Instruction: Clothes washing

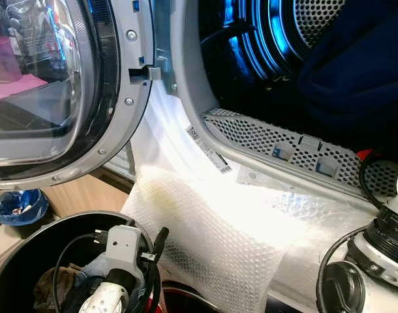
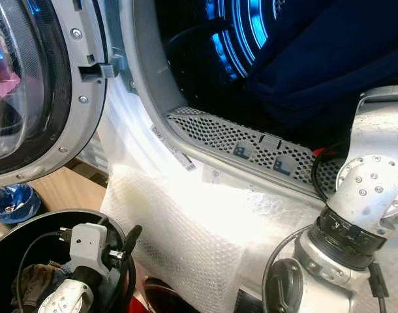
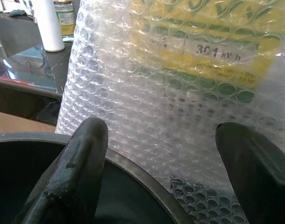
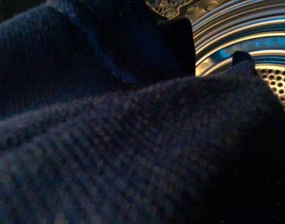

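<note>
We face the washing machine (image 1: 277, 153), its round glass door (image 1: 49, 85) swung open to the left and its drum (image 1: 264, 39) lit blue inside. A sheet of bubble wrap (image 1: 212, 228) hangs over the front below the opening. A dark navy garment (image 2: 329, 59) lies inside the drum on the right, and our right arm (image 2: 368, 189) reaches in toward it. In the right wrist view the navy knit covers nearly everything, so we cannot tell how the right gripper's fingers stand. Near left sits a black bucket (image 1: 10, 267) with brownish clothes (image 1: 52, 287) inside. Our left gripper (image 3: 161, 158) hangs over its rim, fingers spread apart, holding nothing.
</note>
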`<state>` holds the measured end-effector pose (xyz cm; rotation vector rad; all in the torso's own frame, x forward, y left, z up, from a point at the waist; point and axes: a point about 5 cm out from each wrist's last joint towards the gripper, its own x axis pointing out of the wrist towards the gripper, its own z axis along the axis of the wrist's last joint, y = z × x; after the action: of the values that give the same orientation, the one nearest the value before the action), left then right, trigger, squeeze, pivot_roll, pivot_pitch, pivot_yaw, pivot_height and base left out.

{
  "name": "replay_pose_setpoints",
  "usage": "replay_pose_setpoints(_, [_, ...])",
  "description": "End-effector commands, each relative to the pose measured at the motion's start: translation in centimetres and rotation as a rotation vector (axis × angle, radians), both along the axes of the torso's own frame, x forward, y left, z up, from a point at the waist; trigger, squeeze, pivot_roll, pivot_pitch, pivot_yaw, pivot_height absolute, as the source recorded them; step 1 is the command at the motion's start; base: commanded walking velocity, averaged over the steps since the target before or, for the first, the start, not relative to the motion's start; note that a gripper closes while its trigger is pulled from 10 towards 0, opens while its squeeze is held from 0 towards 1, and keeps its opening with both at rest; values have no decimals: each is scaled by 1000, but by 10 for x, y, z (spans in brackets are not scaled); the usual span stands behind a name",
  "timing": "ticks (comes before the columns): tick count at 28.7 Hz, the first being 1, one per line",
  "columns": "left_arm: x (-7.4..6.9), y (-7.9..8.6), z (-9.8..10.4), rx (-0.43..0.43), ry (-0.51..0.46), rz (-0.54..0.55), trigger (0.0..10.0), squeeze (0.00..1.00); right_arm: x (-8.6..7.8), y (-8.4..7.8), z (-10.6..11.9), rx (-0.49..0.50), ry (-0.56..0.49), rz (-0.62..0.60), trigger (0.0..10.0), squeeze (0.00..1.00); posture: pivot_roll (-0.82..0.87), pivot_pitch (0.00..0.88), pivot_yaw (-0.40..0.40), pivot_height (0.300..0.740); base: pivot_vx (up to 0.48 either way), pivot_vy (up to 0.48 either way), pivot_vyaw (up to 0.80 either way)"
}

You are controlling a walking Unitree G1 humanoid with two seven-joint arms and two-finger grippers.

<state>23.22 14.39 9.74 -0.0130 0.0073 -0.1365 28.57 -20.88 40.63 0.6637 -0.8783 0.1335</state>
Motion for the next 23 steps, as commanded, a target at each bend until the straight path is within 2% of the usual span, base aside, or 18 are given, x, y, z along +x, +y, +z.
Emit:
replay_pose_setpoints(1, [1, 0, 5, -18, -24, 7, 10000, 0, -1, 2, 2, -9, -6, 3, 10000, 0, -8, 108, -41, 740, 0, 0, 0])
replay_pose_setpoints(10, [1, 0, 6, -24, -27, 13, 10000, 0, 2, 3, 1, -13, 7, 9, 10000, 0, -6, 102, -43, 740, 0, 0, 0])
replay_pose_setpoints(23, [1, -1, 6, -26, -31, 13, 10000, 0, 4, 4, -3, -9, 20, 19, 10000, 0, 1, 89, -43, 740, -257, 0, 0])
